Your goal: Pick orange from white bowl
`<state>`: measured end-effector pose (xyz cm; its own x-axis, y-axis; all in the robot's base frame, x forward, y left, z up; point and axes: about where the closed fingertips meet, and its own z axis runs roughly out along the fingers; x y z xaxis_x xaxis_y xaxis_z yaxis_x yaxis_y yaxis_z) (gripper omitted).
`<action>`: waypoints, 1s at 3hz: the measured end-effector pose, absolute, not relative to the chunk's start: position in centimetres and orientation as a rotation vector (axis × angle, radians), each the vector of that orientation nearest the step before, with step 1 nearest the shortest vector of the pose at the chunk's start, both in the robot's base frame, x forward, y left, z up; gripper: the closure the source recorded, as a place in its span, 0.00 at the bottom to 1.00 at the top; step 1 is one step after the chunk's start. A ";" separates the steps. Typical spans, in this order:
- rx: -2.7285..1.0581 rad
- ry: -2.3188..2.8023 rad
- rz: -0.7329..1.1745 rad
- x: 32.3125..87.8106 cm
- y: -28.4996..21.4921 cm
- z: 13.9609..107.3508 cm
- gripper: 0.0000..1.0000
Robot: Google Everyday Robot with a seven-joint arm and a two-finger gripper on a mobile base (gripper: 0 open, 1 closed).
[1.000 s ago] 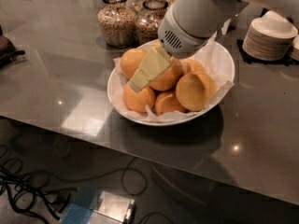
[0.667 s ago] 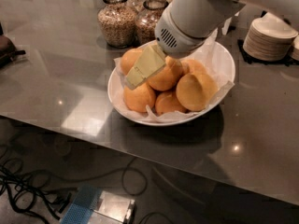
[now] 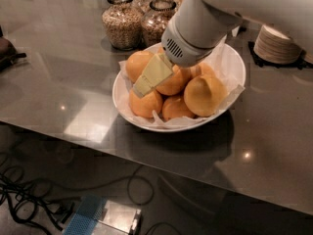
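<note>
The white bowl (image 3: 229,61), lined with crinkled white paper, sits on the dark table and holds several oranges. A large orange (image 3: 204,95) lies at the front right of the pile, others at the left (image 3: 137,63) and front (image 3: 145,104). My gripper (image 3: 149,78) hangs from the grey-white arm over the left middle of the pile. Its pale yellow fingers (image 3: 155,73) point down-left and reach over the front left orange.
Two glass jars of grain (image 3: 120,21) stand just behind the bowl. A stack of small white saucers (image 3: 275,44) is at the back right. The table's front edge (image 3: 146,146) runs below the bowl, with cables and a box on the floor (image 3: 102,217).
The arm and gripper have shifted slightly over the pile. The oranges and bowl have not moved.
</note>
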<state>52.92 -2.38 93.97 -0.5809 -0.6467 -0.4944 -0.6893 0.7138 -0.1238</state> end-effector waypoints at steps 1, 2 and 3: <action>-0.939 2.412 0.003 54.1 -3.8 92.3 0.00; -0.919 2.410 -0.066 54.7 -4.2 91.3 0.00; -0.919 2.410 -0.066 54.7 -4.2 91.3 0.00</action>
